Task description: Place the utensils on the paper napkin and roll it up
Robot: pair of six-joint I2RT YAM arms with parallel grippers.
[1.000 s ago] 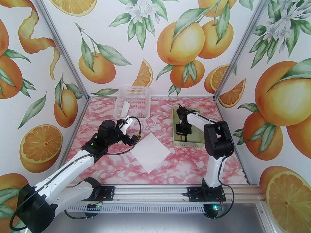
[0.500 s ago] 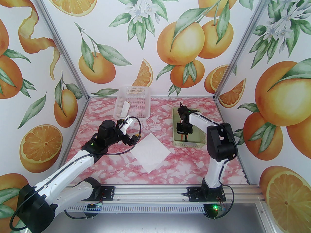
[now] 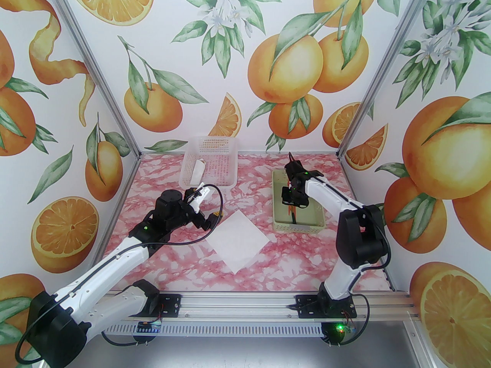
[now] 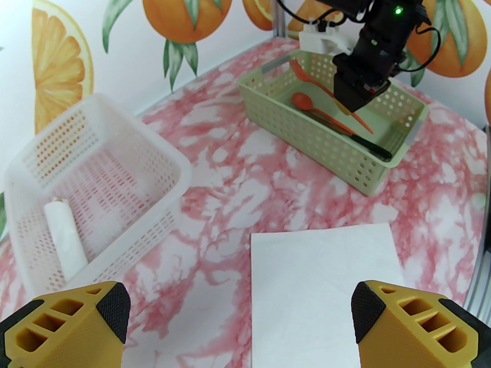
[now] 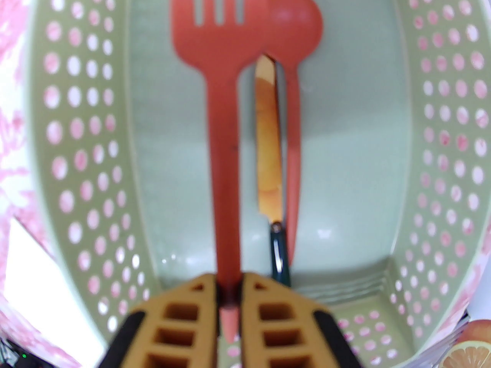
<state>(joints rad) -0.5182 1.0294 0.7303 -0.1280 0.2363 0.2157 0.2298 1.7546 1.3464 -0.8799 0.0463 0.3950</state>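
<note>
Right tool: the right tool (image 5: 229, 282) was clamped on the tail end of the fork (image 5: 224, 128) handle, its two yellow fingers pressed against either side.
Left tool: the left tool (image 4: 240, 309) hung with its fingers wide apart and nothing between them, just above the napkin (image 4: 326, 282) at its left edge.
What just changed: over the last second the right arm drew its elbow back to the right and its wrist rose out of the green basket (image 3: 299, 226). The left arm and the napkin did not move.
Fork: it looked lifted off the basket floor, tines pointing away from the tool. In the left wrist view it hung tilted over the basket.
Spoon: the spoon (image 5: 293, 25) lay flat in the green basket, bowl toward the far end.
Knife: the knife (image 5: 266, 136) lay between the fork and the spoon's stem, its dark handle toward the tool.
Napkin: spread flat and bare on the desk (image 3: 291, 259), between the two arms, its right corner close to the green basket.
Meaning for the task: the first piece seemed picked and ready to travel to the napkin. Two pieces remained, and the rolling was not yet begun.
White basket: the white basket (image 4: 161, 148) held one slim paper roll (image 4: 65, 240).
</note>
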